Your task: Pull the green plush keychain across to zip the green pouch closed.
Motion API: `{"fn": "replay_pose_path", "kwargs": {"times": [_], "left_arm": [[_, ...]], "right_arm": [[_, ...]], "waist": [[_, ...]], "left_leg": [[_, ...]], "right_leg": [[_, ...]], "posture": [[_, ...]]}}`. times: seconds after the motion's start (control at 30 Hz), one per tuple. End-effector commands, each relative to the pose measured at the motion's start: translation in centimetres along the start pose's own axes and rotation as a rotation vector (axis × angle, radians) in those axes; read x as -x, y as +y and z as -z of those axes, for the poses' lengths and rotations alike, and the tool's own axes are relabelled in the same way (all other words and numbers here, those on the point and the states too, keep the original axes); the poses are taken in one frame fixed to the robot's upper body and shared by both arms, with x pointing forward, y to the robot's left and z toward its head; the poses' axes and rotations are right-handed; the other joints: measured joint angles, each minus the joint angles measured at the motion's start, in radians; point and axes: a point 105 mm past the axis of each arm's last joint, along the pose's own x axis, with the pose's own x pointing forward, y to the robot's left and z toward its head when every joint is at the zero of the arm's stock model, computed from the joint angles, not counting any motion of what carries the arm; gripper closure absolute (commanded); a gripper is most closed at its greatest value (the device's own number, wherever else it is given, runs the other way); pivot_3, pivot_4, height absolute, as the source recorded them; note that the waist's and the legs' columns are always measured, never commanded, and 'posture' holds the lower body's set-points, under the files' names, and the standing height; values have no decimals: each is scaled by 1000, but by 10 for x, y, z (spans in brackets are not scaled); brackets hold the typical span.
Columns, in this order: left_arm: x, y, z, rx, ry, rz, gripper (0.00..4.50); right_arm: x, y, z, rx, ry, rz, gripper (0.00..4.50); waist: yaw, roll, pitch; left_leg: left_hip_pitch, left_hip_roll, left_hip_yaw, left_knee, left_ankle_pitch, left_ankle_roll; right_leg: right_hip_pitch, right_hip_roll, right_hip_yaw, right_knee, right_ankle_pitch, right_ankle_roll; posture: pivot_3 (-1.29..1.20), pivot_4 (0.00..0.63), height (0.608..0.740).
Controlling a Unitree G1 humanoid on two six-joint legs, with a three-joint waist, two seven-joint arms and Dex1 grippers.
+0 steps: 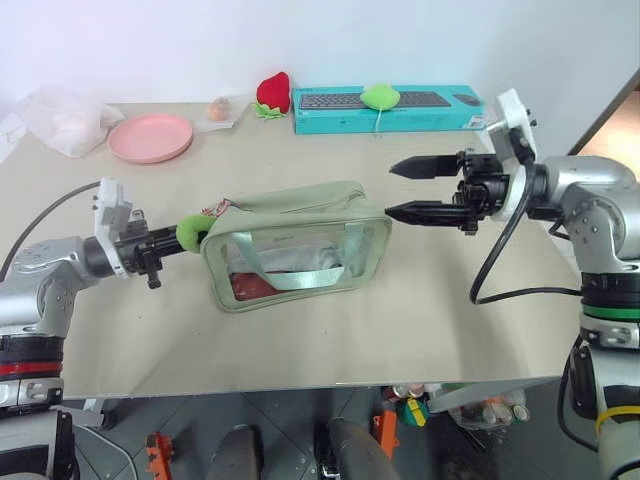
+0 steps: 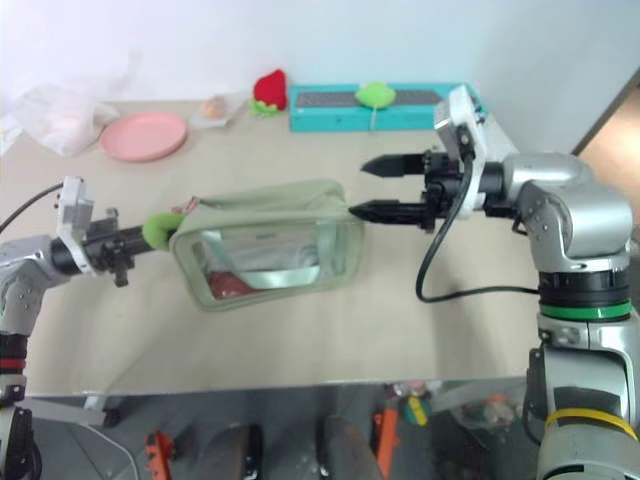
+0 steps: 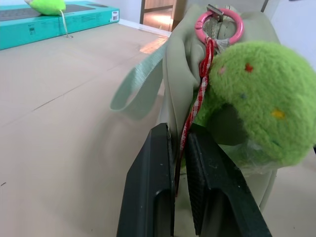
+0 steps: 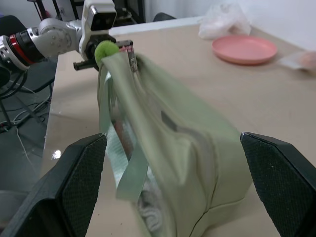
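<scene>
Green plush keychain is being gripped by its red-and-white cord in the closed left hand, at the left end of the green pouch, which is standing mid-desk. The right hand is being held wide open, its fingers bracketing the pouch's right end without visible contact. Judged step: bracing before the zip pull. Next, the right hand probably needs closing on that end, then the keychain drawing along the zipper. No writing is being made out anywhere.
</scene>
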Motion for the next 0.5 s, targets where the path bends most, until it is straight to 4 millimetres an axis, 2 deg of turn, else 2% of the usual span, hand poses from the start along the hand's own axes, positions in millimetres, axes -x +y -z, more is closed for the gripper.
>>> {"fn": "replay_pose_path", "kwargs": {"times": [0.03,0.13,0.3,0.5], "left_arm": [[-6,-5,-21,-61,-41,44,4076],[-6,-2,-19,-71,-24,44,4076],[-7,2,-13,-78,3,41,4076],[-9,1,-10,-79,1,48,4076]], "right_arm": [[-6,17,-2,21,11,-69,0],[-9,12,12,31,72,-42,0],[-8,10,4,44,46,-33,0],[-6,10,5,47,62,-28,0]], "waist": [[0,0,0],[0,0,0],[1,0,0],[6,0,0]], "left_leg": [[0,0,0,0,0,0],[0,0,0,0,0,0],[0,-1,0,1,0,0],[-1,-1,0,1,0,0]], "right_leg": [[0,0,0,0,0,0],[0,0,0,0,0,0],[0,0,0,0,0,0],[0,0,-1,0,0,0]], "posture": [[0,150,740],[0,150,740],[0,150,740],[0,150,740]]}}
